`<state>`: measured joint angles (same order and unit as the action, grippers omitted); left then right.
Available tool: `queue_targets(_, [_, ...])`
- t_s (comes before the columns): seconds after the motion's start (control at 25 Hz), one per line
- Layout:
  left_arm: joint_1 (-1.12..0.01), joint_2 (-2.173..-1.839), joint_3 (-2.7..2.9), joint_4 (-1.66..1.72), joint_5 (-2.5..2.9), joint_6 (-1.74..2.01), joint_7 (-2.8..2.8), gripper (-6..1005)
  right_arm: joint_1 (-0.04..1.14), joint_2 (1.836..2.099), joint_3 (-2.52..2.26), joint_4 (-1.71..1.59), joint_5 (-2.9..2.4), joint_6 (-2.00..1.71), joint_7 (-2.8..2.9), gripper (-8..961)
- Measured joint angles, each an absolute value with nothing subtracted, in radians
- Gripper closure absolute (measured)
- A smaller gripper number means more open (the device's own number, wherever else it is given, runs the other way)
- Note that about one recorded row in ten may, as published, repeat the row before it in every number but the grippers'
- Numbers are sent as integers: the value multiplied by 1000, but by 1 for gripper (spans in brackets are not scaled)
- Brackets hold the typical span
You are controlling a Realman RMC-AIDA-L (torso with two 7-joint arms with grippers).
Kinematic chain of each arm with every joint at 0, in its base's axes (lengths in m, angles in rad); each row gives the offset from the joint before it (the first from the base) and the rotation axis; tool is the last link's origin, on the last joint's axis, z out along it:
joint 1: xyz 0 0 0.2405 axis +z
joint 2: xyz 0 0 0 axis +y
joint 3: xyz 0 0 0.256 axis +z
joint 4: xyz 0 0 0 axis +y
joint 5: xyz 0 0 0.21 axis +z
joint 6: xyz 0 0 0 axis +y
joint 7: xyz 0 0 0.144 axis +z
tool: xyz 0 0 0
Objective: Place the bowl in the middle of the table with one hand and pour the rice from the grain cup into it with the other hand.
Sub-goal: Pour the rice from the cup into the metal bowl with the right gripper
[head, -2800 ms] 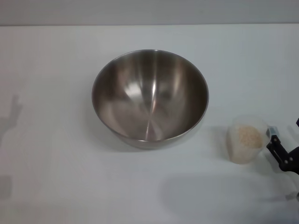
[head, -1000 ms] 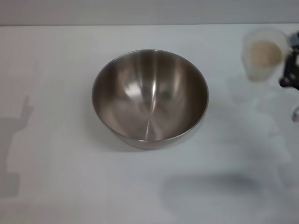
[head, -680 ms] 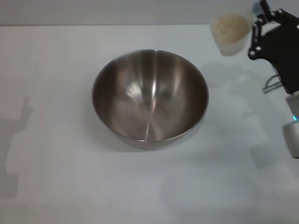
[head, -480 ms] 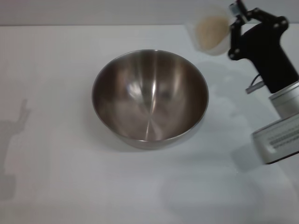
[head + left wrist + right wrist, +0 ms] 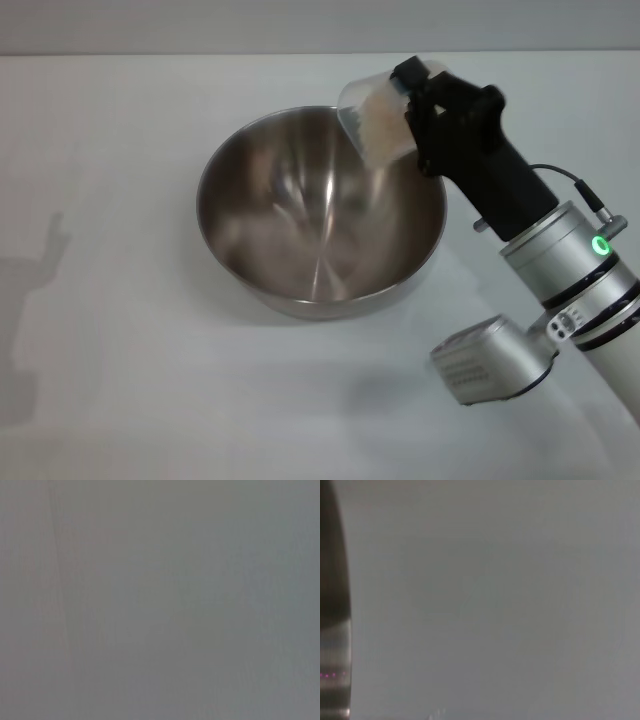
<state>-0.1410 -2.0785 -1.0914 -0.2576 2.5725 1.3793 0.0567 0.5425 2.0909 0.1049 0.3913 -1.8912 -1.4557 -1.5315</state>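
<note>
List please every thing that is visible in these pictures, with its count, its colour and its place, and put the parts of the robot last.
bowl: one, shiny steel, middle of the table, upright.
grain cup: one, translucent, held tilted over the bowl's far right rim.
rice: one loose mass, pale beige, inside the tilted cup; whether any is falling cannot be told.
table: one, white, under everything.
right gripper: one, black on a silver arm, right of the bowl, jaws shut on the grain cup.
left gripper: not in view; the left wrist view shows only a plain grey surface.
</note>
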Motion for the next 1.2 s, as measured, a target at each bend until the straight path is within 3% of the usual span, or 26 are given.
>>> queue_targets(1.2, [-133, -2079, -1063, -271, 2571, 1385, 56, 140, 568, 2092, 123, 461, -1971, -1313, -2485, 934])
